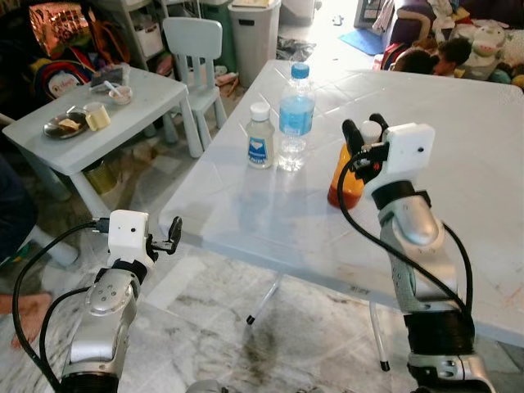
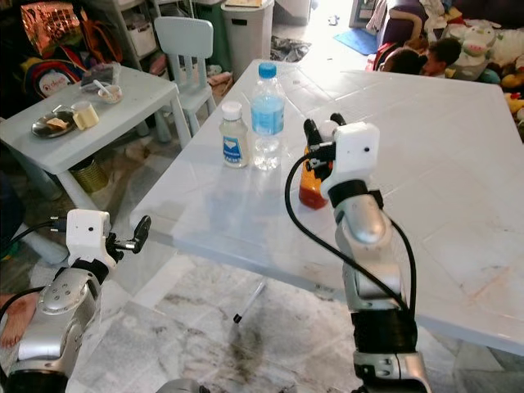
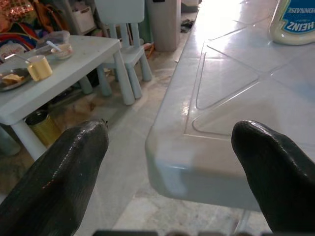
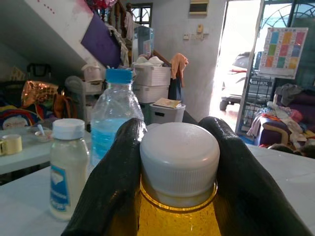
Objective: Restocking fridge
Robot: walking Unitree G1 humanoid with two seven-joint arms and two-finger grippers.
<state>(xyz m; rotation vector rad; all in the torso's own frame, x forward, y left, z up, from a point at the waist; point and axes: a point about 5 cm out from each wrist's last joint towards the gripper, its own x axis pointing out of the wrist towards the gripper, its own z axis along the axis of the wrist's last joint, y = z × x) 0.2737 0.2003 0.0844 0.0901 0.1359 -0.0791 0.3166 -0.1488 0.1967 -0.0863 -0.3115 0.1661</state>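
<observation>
While cluttered, room (image 1: 123,33); white table (image 1: 458,123)

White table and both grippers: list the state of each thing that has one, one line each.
orange bottle: upright, white cap on, gripped at the neck.
water bottle: upright, blue cap on, partly full.
Heinz bottle: upright, white cap on.
right gripper: shut on the orange bottle.
left gripper: open, holding nothing, by the table corner.
</observation>
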